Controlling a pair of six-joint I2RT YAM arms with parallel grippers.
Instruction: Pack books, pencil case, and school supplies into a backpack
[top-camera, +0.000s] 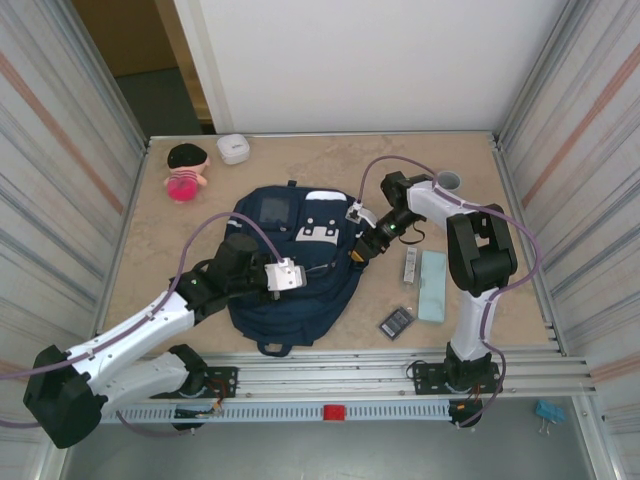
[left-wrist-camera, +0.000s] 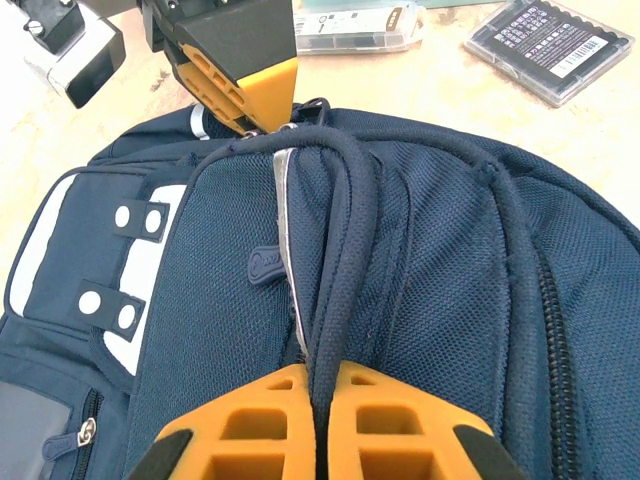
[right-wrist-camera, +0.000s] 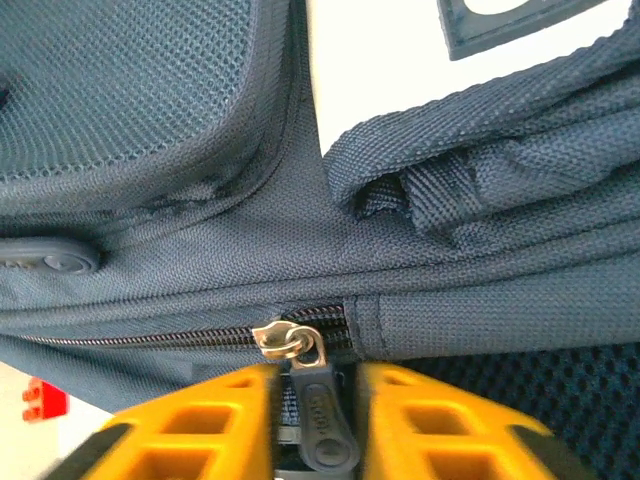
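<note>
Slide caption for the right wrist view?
Right gripper straddles the dark zipper pull on the backpack, zip closed.

No text is legible (print on the dark grey rectangle (left-wrist-camera: 548, 45) blurs).

Beige table (top-camera: 300, 160): backpack (top-camera: 330, 295), pencil case (top-camera: 433, 285), flat plastic case, silvery bar (top-camera: 411, 264), cup (top-camera: 449, 181), white box (top-camera: 233, 148), doll (top-camera: 185, 170).

Items on the surface (top-camera: 330, 165), by count: one navy backpack (top-camera: 290, 262), one pale teal pencil case (top-camera: 433, 285), one silvery-white bar (top-camera: 411, 263), one dark grey gridded rectangle (top-camera: 396, 321), one grey cup (top-camera: 449, 181), one white rounded box (top-camera: 233, 148), one plush doll (top-camera: 185, 170). Two pincers: left pincer (top-camera: 308, 270), right pincer (top-camera: 357, 252).
</note>
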